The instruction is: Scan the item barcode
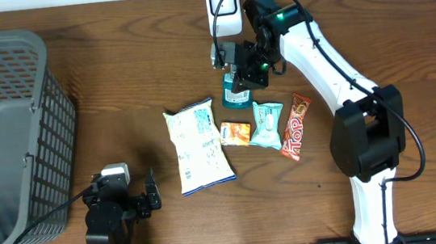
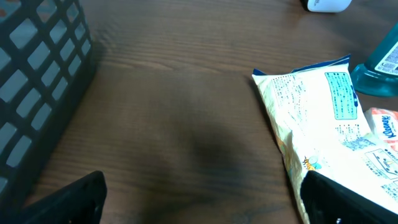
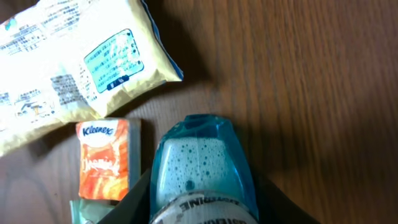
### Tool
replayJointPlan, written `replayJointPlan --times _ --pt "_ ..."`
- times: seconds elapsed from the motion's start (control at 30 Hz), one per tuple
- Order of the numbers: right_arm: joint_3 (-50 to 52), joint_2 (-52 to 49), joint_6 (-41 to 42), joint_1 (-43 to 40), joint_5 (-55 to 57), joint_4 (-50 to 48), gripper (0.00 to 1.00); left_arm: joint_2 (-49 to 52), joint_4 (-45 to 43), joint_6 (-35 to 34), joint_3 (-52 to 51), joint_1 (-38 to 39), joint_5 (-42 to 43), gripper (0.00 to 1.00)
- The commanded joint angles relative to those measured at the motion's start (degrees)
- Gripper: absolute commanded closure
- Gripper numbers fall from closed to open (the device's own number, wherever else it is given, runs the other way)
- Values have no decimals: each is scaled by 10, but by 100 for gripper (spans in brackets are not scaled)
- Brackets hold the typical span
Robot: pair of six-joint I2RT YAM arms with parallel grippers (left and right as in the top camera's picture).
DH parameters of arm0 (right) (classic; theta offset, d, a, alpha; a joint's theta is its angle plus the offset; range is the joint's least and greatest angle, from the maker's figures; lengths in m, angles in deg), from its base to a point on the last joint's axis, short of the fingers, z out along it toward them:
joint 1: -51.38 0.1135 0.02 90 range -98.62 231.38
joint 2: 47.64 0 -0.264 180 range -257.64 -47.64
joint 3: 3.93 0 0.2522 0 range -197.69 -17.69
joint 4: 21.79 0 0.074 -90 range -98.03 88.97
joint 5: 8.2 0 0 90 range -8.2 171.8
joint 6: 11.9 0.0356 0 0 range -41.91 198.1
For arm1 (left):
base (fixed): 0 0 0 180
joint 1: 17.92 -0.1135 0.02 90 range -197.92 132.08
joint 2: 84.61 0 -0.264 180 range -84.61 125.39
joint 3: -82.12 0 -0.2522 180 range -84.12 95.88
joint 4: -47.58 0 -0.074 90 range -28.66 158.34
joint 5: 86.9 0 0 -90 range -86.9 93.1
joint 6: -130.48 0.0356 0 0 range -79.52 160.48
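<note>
A blue mouthwash bottle [image 1: 237, 95] stands on the wooden table just below a white barcode scanner [image 1: 223, 9] at the back edge. My right gripper [image 1: 239, 75] is right over it. In the right wrist view the bottle [image 3: 199, 162] fills the gap of the right gripper [image 3: 202, 208], and both dark fingers [image 3: 134, 202] press against its sides, so the gripper is shut on it. My left gripper [image 1: 151, 196] hovers near the front left. In its wrist view the left gripper [image 2: 199, 202] stands wide open over bare wood.
A pale snack bag [image 1: 200, 148], an orange tissue pack [image 1: 235, 132], a teal packet [image 1: 267, 125] and a red chocolate bar [image 1: 295, 126] lie in a row mid-table. A grey mesh basket [image 1: 3, 128] stands at the far left.
</note>
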Motion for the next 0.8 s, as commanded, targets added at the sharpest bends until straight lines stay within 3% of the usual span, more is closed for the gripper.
replayJointPlan --times 0.0,0.33,0.53,0.6,0.67,0.77 --pt "5 -28 50 0 -21 14 76 -3 -1 10 8 -1 5 1" --pt "-2 7 147 -20 -113 22 85 -3 -1 10 8 -1 5 1" --pt "-3 84 183 -31 -115 44 83 -3 -1 10 8 -1 5 1" --pt "-3 114 219 -31 -115 46 81 -3 -1 10 8 -1 5 1" --pt "-3 143 283 -31 -123 48 72 -3 -1 10 8 -1 5 1" --pt "-3 174 341 -31 -155 65 73 -3 -1 10 8 -1 5 1"
